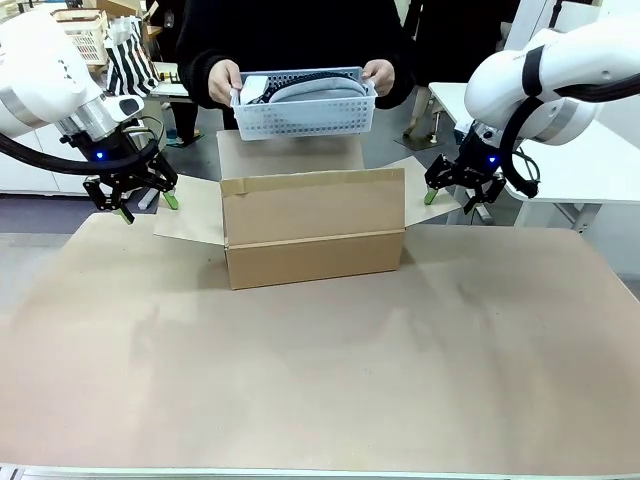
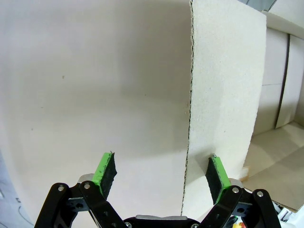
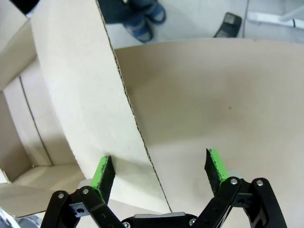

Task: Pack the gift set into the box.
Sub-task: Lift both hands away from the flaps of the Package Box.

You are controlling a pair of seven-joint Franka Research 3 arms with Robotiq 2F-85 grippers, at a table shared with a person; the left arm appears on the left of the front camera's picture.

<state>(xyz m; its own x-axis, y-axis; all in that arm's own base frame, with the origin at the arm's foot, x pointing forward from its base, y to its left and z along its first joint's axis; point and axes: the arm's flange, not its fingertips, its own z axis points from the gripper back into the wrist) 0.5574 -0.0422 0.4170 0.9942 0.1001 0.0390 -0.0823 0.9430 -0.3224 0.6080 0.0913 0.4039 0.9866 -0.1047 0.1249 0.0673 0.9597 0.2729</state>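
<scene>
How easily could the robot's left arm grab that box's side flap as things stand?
Probably yes, easily: the left gripper is open, and the edge of the left flap of the box runs between its green pads, with nothing in the way. Closing should pinch it.

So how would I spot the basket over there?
Find the brown box in the middle of the table. Right behind it a person holds the basket up. It is white plastic lattice with grey things inside, unlike the plain cardboard below.
</scene>
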